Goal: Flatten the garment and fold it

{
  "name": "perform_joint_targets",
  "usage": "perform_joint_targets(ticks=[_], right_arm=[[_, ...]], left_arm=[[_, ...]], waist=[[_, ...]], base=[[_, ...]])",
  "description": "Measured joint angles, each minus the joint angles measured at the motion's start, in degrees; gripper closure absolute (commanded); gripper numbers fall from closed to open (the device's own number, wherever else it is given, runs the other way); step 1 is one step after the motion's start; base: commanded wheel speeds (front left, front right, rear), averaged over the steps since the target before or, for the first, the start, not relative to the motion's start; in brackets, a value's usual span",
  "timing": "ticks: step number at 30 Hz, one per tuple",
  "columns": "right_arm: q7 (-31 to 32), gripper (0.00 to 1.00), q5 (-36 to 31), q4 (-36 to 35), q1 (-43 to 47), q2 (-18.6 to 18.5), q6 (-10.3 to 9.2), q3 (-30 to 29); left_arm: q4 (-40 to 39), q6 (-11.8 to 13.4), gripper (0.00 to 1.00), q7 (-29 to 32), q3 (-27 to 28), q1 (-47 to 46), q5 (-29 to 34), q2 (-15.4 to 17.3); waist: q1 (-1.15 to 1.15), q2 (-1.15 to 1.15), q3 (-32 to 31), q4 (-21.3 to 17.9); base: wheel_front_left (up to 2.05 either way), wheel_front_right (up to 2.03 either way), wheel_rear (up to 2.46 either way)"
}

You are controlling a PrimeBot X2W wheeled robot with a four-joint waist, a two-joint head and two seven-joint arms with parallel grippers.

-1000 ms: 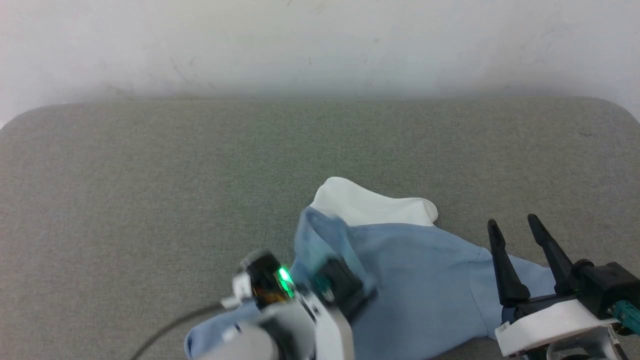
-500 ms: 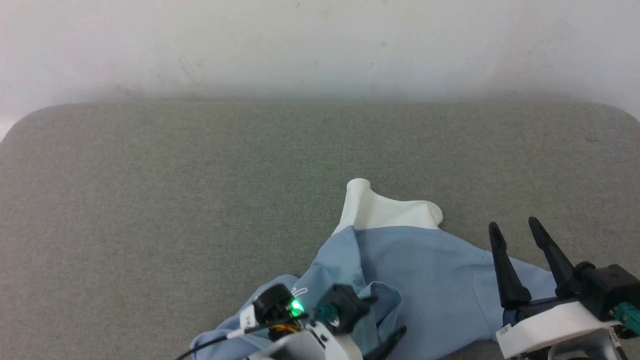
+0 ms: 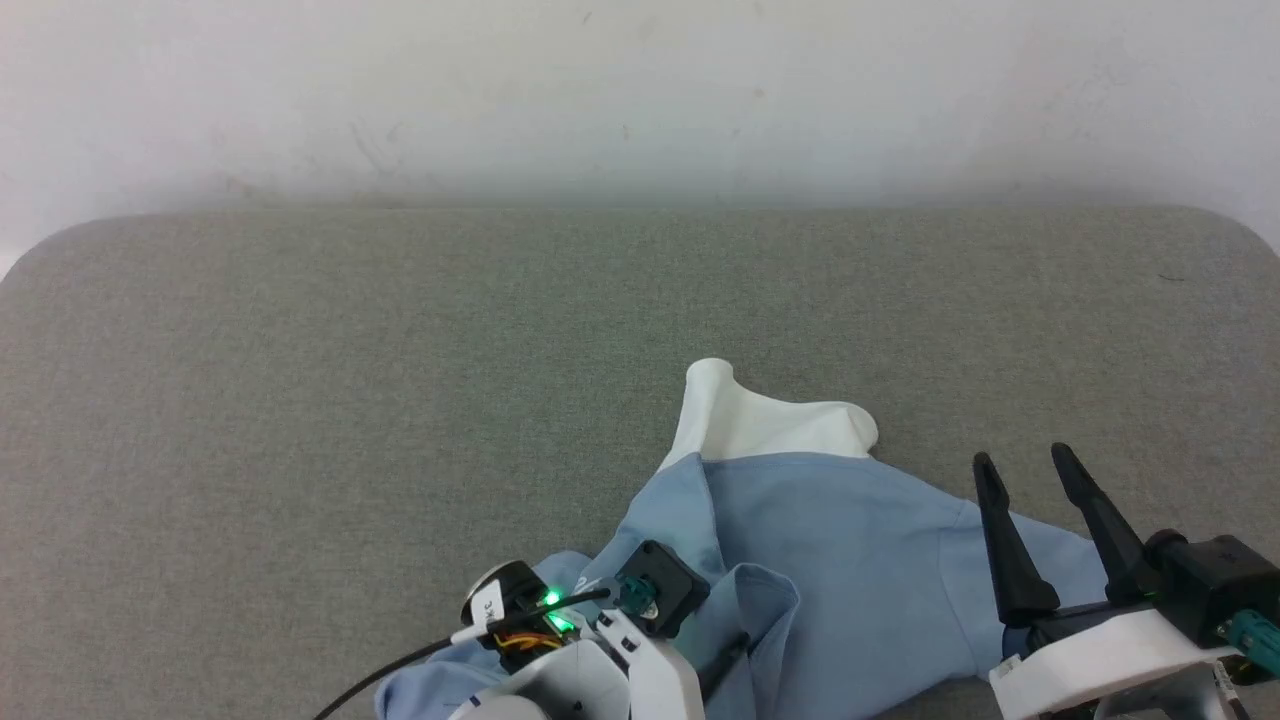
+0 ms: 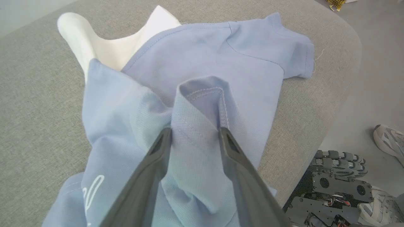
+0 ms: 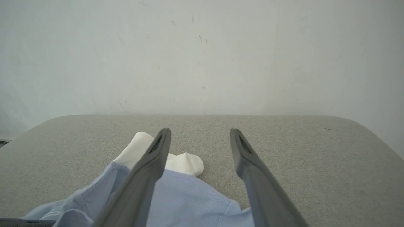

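The left end of the bench (image 3: 300,400) and its far strip up to the wall (image 3: 640,90) lay bare, open to a pincer from any side. The bunched garment (image 3: 850,540) blocked the near right part. One raised fold of it stood between the spread fingers of the left pincer (image 4: 194,130), touching both. The right pincer (image 3: 1021,455), fingers apart with nothing between them, hung over the garment's right end. Past the bench's rounded corner, dark machine parts (image 4: 337,183) and a pale shoe (image 4: 388,138) crowded the floor.
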Motion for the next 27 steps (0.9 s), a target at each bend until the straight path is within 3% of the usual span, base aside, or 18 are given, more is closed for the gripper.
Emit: perform_joint_targets(ticks=[1, 2, 6, 9, 15, 20, 24, 27], right_arm=[[-0.01, 0.00, 0.01, 0.05, 0.00, 0.00, 0.00, 0.01], [-0.07, 0.00, 0.10, 0.12, -0.01, 0.00, 0.00, 0.00], [-0.19, 0.00, 0.53, 0.40, 0.00, 0.00, 0.00, -0.14], [-0.51, 0.00, 0.62, 0.57, 0.04, 0.01, 0.00, -0.52], [-0.51, 0.00, 1.02, 0.93, 0.29, 0.00, 0.00, -0.97], [-0.49, 0.00, 1.03, 1.10, 0.27, -0.01, 0.00, -1.03], [-0.43, 0.00, 1.01, 1.32, 0.14, 0.00, 0.00, -0.87], [-0.42, 0.00, 0.97, 1.53, -0.17, 0.00, 0.00, -0.85]], left_arm=[[0.33, -0.13, 0.91, 0.10, -0.14, -0.01, 0.00, 0.01], [0.56, -0.14, 1.00, 0.09, -0.20, -0.01, 0.00, 0.00], [0.43, 0.03, 1.00, -1.85, 0.89, -0.78, 0.10, 0.09], [-2.04, 1.98, 1.00, -4.44, 4.05, -1.60, 0.18, 0.85], [-6.72, 10.27, 1.00, -9.15, 17.16, -2.17, -0.58, 7.38], [-4.94, 17.63, 1.00, -12.32, 30.14, 3.20, -6.04, 12.79], [3.12, 18.49, 1.00, -15.41, 37.31, 10.79, -13.04, 13.37], [9.83, 16.35, 1.00, -16.75, 38.95, 14.18, -17.37, 11.63]], waist=[[0.00, 0.00, 0.05, -0.09], [0.00, 0.00, 0.09, -0.17], [0.00, 0.00, 0.13, -0.32], [0.00, 0.00, 0.00, -0.08], [0.00, 0.00, -0.09, 0.97], [0.00, 0.00, 0.34, 1.58], [0.00, 0.00, 1.30, 1.79], [0.00, 0.00, 2.13, 1.88]], base=[[0.00, 0.00, 0.00], [0.00, 0.00, 0.00], [0.00, 0.00, 0.00], [0.00, 0.00, 0.00], [0.00, 0.00, 0.00], [0.00, 0.00, 0.00], [0.00, 0.00, 0.00], [0.00, 0.00, 0.00]])
